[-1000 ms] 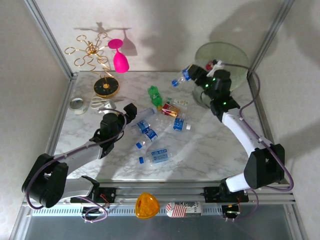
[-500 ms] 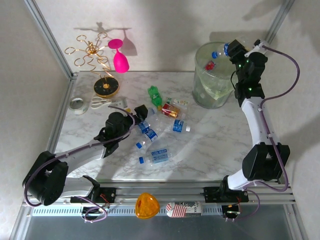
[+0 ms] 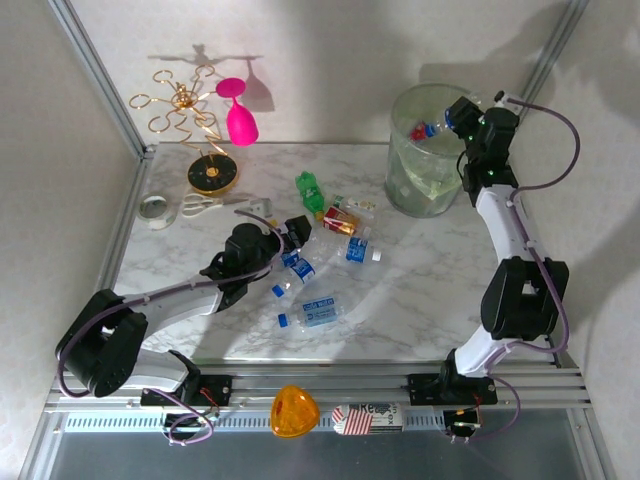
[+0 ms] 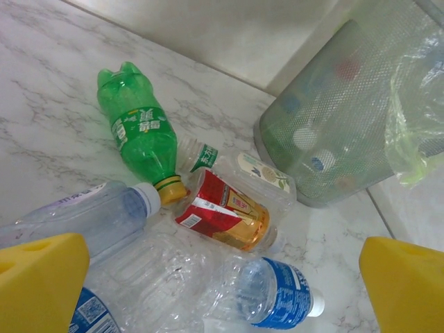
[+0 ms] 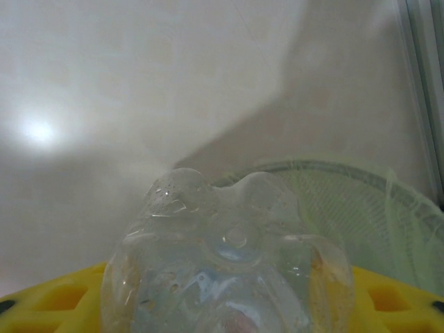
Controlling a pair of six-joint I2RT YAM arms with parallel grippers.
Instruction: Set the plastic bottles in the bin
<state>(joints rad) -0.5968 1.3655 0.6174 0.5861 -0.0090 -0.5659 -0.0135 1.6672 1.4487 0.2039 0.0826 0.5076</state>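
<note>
Above the far right rim of the bin, my right gripper is shut on a clear bottle with a blue label and cap. The right wrist view looks onto that bottle's base between my yellow fingers, the bin's rim behind. Several plastic bottles lie mid-table: a green one, a red-labelled one and clear blue-labelled ones. My left gripper hangs open over this pile. Its wrist view shows the green bottle, the red-labelled bottle and a blue-labelled bottle.
A pink wine glass hangs on a gold wire rack at the back left, above a black and gold disc. Scissors and a tape roll lie near the left edge. Metal frame posts flank the table.
My right arm has carried the clear bottle right and back to the bin's far right rim. My left gripper has slid right, closer to the pile.
</note>
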